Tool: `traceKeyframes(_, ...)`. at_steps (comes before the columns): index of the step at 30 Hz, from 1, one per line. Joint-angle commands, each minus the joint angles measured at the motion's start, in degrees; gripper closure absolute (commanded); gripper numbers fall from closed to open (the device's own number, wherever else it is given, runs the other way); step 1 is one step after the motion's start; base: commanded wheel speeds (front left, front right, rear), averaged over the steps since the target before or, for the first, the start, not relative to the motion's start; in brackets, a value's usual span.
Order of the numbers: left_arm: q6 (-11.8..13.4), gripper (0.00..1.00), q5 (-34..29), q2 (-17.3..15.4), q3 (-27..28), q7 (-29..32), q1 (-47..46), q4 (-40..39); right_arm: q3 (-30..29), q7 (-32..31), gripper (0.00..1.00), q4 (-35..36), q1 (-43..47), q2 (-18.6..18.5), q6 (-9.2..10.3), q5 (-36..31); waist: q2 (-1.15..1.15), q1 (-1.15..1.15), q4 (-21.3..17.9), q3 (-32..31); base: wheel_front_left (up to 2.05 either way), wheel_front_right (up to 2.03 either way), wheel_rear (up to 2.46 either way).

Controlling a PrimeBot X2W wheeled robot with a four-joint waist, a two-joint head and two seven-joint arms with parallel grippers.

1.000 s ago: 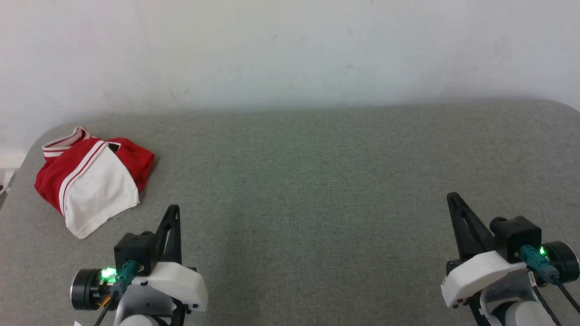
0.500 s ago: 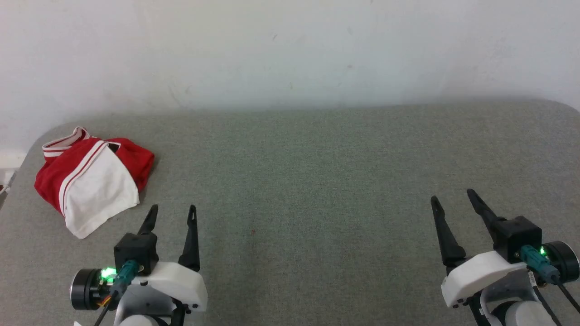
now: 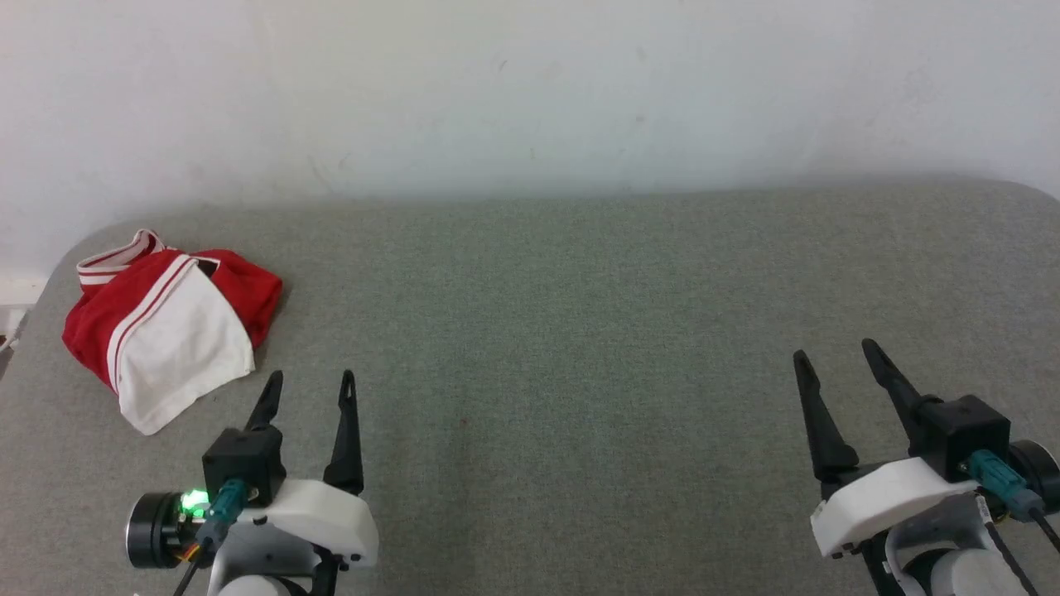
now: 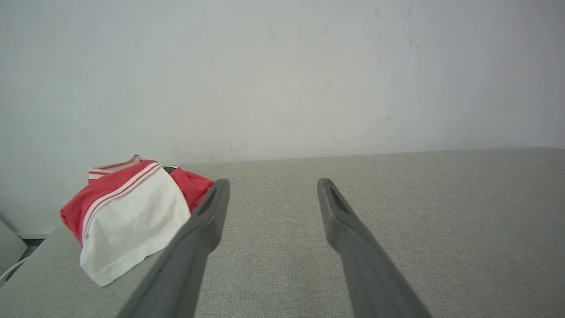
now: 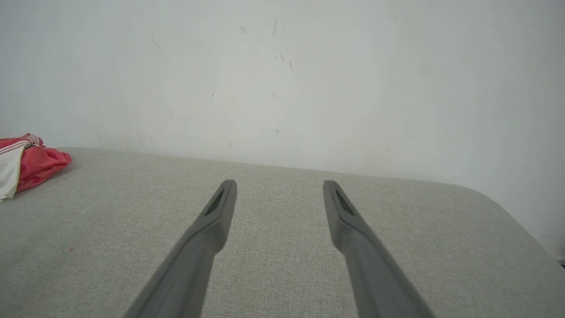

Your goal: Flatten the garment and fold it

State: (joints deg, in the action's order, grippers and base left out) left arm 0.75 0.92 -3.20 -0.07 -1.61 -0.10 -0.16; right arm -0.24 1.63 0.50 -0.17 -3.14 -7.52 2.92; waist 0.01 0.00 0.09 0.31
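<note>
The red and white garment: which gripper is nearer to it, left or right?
Left. The left gripper is close to the garment, just right of its white part, not touching. The right gripper is far away, across the grey surface.

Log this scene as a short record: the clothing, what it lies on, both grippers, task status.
item: garment, red and white, bunched in a heap with a white part on top
place: near the far left corner of the grey fabric surface, which meets a white wall
left arm: left gripper open, empty, close to the heap but not touching it
right arm: right gripper open, empty, far across the surface from the heap
status: not yet flattened or folded
</note>
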Motion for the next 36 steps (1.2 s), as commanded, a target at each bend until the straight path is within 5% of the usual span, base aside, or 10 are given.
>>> traceKeyframes(1, 0.6, 0.00, 0.5, 0.0, -0.1, -0.5, -0.2, -0.1, -0.3, 0.5, 0.00, 0.3, 0.0, 0.0, 0.00, 0.7, -0.01, 0.00, 0.0, 0.0, 0.00, 0.00, 0.00)
traceKeyframes(18, 2.4, 0.00, 0.7, 0.1, -0.1, -2.5, -0.7, -0.5, -0.3, 2.5, 0.00, 0.9, 0.0, 0.1, 0.01, 2.2, -0.01, 0.00, 1.8, 0.8, 0.00, 0.00, 0.00)
traceKeyframes(36, 4.7, 0.00, 1.3, 0.1, 0.3, -4.7, -0.8, -1.0, -0.3, 4.7, 0.00, 1.1, 0.0, 0.1, 0.01, 2.8, -0.01, 0.00, 8.4, 1.9, 0.00, 0.00, 0.00)
